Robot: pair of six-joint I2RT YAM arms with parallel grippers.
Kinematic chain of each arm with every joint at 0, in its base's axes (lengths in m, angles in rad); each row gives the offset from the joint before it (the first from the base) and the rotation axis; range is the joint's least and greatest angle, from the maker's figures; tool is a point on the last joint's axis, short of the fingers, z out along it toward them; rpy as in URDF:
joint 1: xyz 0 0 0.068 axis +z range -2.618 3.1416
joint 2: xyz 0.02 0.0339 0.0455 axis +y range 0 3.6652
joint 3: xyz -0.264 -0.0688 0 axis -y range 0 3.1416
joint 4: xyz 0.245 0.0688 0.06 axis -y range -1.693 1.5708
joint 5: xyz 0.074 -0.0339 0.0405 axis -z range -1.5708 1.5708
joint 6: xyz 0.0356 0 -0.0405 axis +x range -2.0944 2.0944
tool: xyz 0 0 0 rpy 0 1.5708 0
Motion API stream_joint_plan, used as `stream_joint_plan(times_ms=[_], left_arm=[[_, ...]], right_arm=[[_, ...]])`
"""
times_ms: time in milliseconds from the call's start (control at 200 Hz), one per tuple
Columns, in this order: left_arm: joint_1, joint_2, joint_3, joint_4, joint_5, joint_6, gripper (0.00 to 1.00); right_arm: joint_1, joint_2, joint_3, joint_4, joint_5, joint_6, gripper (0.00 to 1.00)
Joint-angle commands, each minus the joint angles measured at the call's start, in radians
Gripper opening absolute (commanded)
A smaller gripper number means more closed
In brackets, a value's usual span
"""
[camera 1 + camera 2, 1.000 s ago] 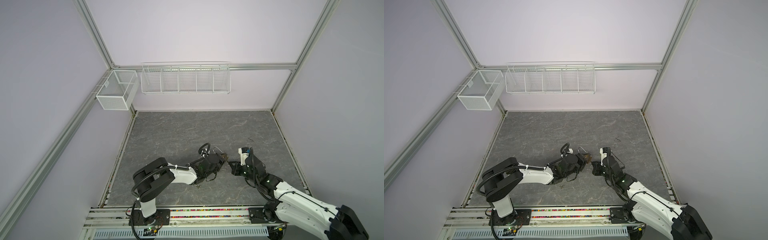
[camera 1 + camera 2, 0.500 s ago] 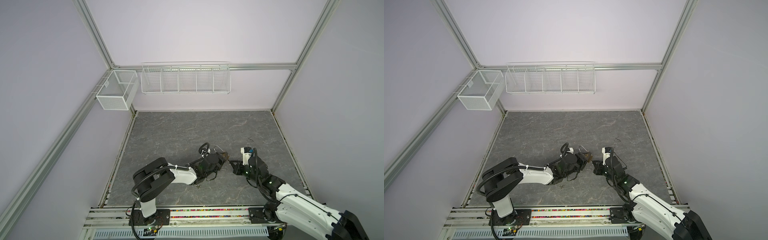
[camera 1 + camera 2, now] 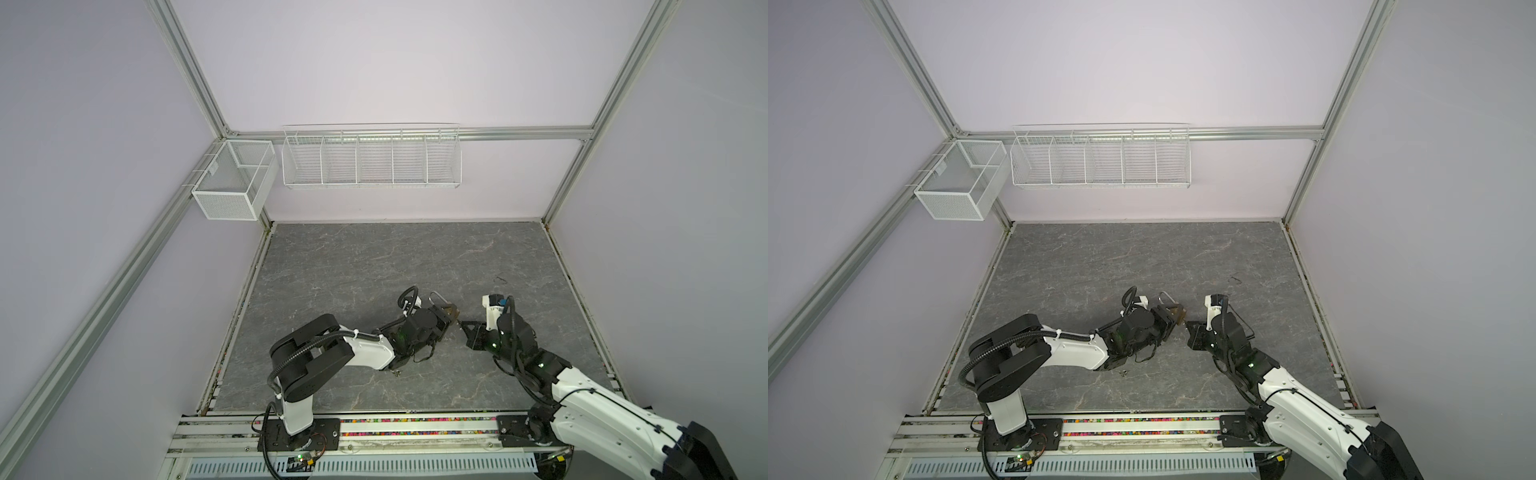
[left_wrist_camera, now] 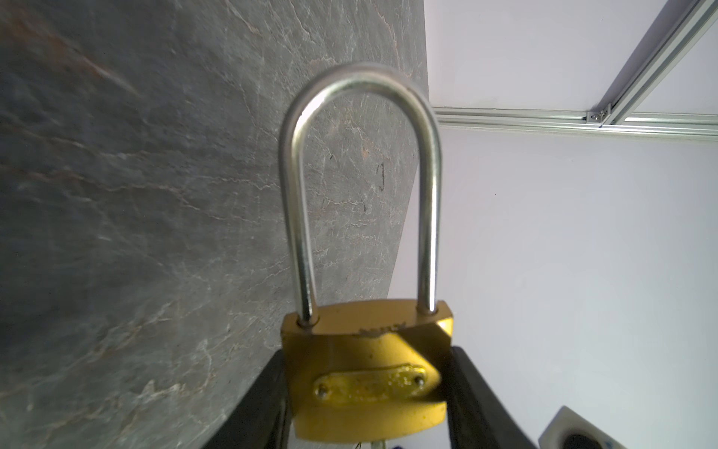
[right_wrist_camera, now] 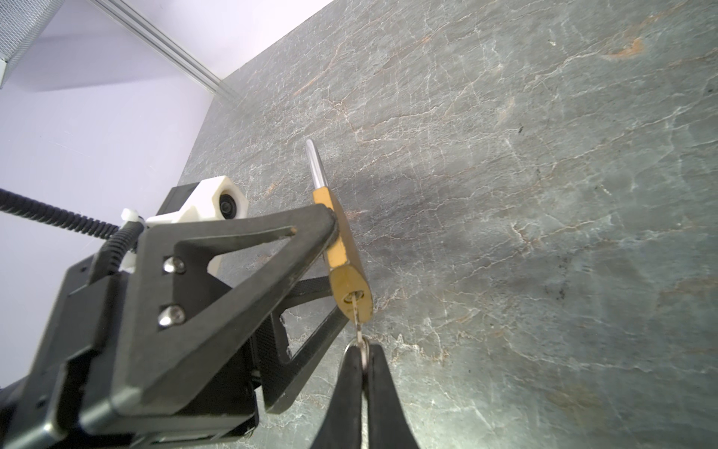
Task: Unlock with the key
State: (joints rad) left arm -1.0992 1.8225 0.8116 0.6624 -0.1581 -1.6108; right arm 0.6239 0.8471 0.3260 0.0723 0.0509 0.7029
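padlock: the brass padlock [image 4: 365,373] is up off the table [image 3: 374,257], between the two arms. i use it as my reference for everything below.
shackle: the steel shackle [image 4: 361,186] has both legs seated in the padlock's top face, so i judge it is locked.
long axis: it runs from the shackle down through the body to the bottom face. seen from the right wrist, the body is edge-on.
keyway: the keyway [image 5: 351,297] is in the padlock's bottom face, at the end opposite the shackle.
key: the key [image 5: 356,315] has its blade in the keyway, and it sticks straight out of the padlock's bottom face in line with the long axis. some blade shows outside. i cannot tell how deep it sits.
right gripper: the right gripper [image 5: 363,352] is just beyond the padlock's keyway end, with its jaws pressed together on the key's head and ring.
left gripper: the left gripper [image 4: 367,392] has its jaws about half apart, clamped across the padlock's two narrow sides. it comes in from the padlock's side, away from the key.
relation that matters: the key, the keyway and the padlock's long axis line up. my next move would be a twist about that line, not a push or a sideways pull.
nearer arm: the right arm has the key and does the turning. the left only has to stop the padlock from rolling with it.
risk: as i read it, any tilt off the padlock's axis would bind the blade or drag the key out of a thin pinch.
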Motion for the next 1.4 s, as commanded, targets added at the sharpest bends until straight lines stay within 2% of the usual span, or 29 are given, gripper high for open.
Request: stream_joint_plan(times_ms=[0, 105, 230, 320, 390, 480, 760, 915, 1000, 1050, 1105, 1170, 1230, 1345, 1395], left_arm=[[-0.05, -0.012, 0.01, 0.12, 0.128, 0.017, 0.41], [-0.05, -0.011, 0.01, 0.123, 0.129, 0.02, 0.54], [-0.051, -0.012, 0.01, 0.124, 0.126, 0.022, 0.57], [-0.051, -0.009, 0.01, 0.132, 0.128, 0.023, 0.64], [-0.053, -0.009, 0.01, 0.133, 0.127, 0.024, 0.75], [-0.054, -0.011, 0.01, 0.133, 0.128, 0.029, 1.0], [-0.057, -0.024, -0.06, 0.156, 0.094, -0.008, 1.0], [-0.017, -0.094, -0.162, 0.096, 0.082, -0.004, 1.0], [0.03, -0.155, -0.11, -0.112, 0.13, 0.078, 1.0], [0.041, -0.194, -0.025, -0.316, 0.121, 0.18, 1.0], [0.039, -0.222, 0.108, -0.594, 0.06, 0.315, 1.0], [0.038, -0.224, 0.243, -0.819, -0.021, 0.429, 1.0], [0.042, -0.208, 0.313, -0.906, -0.08, 0.43, 1.0], [0.081, -0.171, 0.329, -0.795, -0.047, 0.464, 1.0], [0.098, -0.155, 0.338, -0.778, -0.028, 0.427, 0.97]], right_arm=[[-0.018, -0.003, -0.011, 0.079, 0.056, 0.011, 0.06], [-0.02, -0.005, -0.012, 0.078, 0.058, 0.01, 0.06], [-0.023, 0.001, -0.013, 0.084, 0.058, 0.009, 0.06], [-0.024, 0.003, -0.015, 0.093, 0.058, 0.01, 0.06], [-0.027, 0.004, -0.015, 0.096, 0.057, 0.01, 0.06], [-0.029, 0.003, -0.015, 0.1, 0.054, 0.01, 0.06], [-0.039, 0.006, -0.026, 0.059, 0.063, 0.003, 0.06], [-0.074, -0.09, -0.088, -0.036, 0.076, 0.021, 0.06], [-0.135, -0.14, -0.089, -0.135, 0.054, 0.015, 0.06], [-0.203, -0.154, -0.08, -0.191, 0.018, 0.021, 0.06], [-0.31, -0.151, -0.072, -0.204, -0.068, 0.033, 0.06], [-0.451, -0.074, -0.022, -0.218, -0.15, 0.024, 0.06], [-0.56, 0.088, 0.059, -0.198, -0.244, -0.016, 0.06], [-0.684, 0.47, 0.212, -0.034, -0.499, -0.027, 0.06], [-0.693, 0.574, 0.265, 0.005, -0.529, -0.026, 0.06]])
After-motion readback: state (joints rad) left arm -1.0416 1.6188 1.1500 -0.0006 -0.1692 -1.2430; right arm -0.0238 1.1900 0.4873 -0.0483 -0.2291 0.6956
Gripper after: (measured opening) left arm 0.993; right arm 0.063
